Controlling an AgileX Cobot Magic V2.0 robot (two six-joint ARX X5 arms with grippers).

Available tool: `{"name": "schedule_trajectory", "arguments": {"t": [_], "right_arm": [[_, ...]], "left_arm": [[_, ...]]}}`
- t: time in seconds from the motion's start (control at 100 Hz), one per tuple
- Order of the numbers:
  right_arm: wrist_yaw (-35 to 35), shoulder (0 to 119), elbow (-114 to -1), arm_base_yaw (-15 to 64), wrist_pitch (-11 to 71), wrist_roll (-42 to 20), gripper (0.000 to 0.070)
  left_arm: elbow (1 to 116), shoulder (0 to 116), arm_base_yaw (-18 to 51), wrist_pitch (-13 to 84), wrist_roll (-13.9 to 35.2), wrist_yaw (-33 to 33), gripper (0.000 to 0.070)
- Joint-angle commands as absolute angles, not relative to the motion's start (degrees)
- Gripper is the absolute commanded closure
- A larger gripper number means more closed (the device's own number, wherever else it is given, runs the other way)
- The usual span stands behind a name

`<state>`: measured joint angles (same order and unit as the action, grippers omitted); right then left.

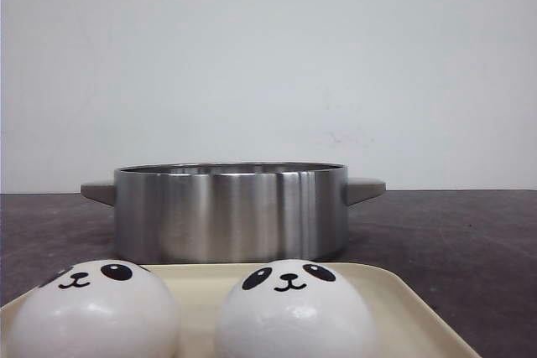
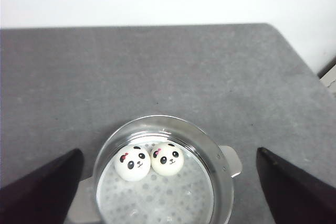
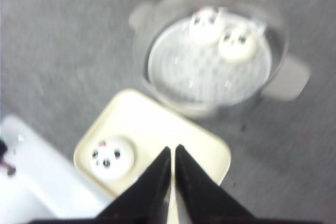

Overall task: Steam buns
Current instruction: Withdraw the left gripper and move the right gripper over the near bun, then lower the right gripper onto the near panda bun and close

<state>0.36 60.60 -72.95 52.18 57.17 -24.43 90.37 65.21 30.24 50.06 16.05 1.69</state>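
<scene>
We are seeing the pot point(image 2: 163, 182) open from above — two buns point(image 2: 149, 161) are touching and crowding one side, the steamer plate point(image 2: 157, 200) beside them lying free. The tray point(image 1: 403, 312) is sitting just before the pot wall.

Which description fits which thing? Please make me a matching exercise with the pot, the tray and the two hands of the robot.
Things:
1. pot
2. tray
3. left hand
4. right hand

Descriptions:
A. cream-coloured, nearer to the robot than the other container
B. fingers shut together
C. shiny metal, with two buns inside
D. fingers wide apart

Pairs: 1-C, 2-A, 3-D, 4-B
</scene>
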Motion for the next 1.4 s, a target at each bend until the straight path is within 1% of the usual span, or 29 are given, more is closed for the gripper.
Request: {"name": "schedule_trajectory", "arguments": {"t": [0.0,0.12,0.22,0.25,0.27,0.29,0.32,0.35,0.38,0.43,0.46,0.49,0.85,1.02,1.28,1.35,1.39], "right_arm": [[-0.8,61.39,-70.26,54.63,55.64,-29.34,0.0696],[-2.81,61.39,-62.74,59.44,50.33,-36.18,0.0696],[-2.83,61.41,-57.12,63.9,44.82,-41.47,0.0694],[-2.55,61.47,-55.75,65.08,43.35,-42.87,0.0688],[-2.31,61.6,-54.98,65.78,42.48,-43.68,0.067],[-1.96,61.82,-54.33,66.39,41.71,-44.49,0.0636],[-1.32,62.08,-53.65,67.13,41.06,-45.67,0.0558],[-0.78,62.39,-53.28,67.64,40.86,-46.57,0.0456],[-0.05,62.98,-53.19,67.94,40.8,-47.16,0.0339],[0.12,64.01,-53.19,68.31,40.6,-47.46,0.0178],[0.12,64.62,-53.19,68.4,40.38,-47.59,0.0117],[0.03,65.34,-53.19,68.4,40.14,-47.64,0.0091],[-0.51,78.85,-53.19,68.4,40.29,-47.59,0.0092],[-1.04,84.9,-53.19,68.36,39.57,-46.57,0.0091],[-0.14,89.54,-53.19,67.83,36.86,-46.11,0.0092],[0.05,89.76,-53.19,67.68,36.84,-46.09,0.0116],[0.05,89.93,-53.19,67.68,36.73,-46.11,0.0149]], "left_arm": [[91.24,63.61,30.57,50.72,15.46,1.98,0.0063],[91.24,59.0,30.57,52.62,15.44,1.98,0.0063],[91.24,56.14,30.57,54.35,15.46,2.0,0.0063],[91.24,55.4,30.57,54.92,15.44,2.0,0.0063],[91.24,54.98,30.57,55.35,15.44,2.0,0.0063],[91.24,54.59,30.57,55.77,15.44,2.0,0.0063],[91.24,54.02,30.57,56.25,15.4,2.02,0.0063],[91.24,53.56,30.57,56.82,15.29,2.02,0.0063],[91.24,53.21,30.57,57.32,15.03,2.02,0.0063],[91.24,52.86,30.57,57.95,14.57,2.0,0.0063],[91.24,52.66,30.57,58.37,14.48,2.0,0.0063],[91.24,52.56,30.57,58.76,14.46,2.0,0.0063],[91.24,52.4,30.57,59.83,14.39,1.98,0.0063],[91.24,52.4,30.57,61.45,14.37,1.98,0.0063],[91.24,52.36,30.57,61.95,14.35,1.96,0.0063],[91.24,52.36,30.57,61.93,14.35,1.98,0.0063],[91.24,52.36,30.57,61.93,14.35,1.98,0.0063]]}}
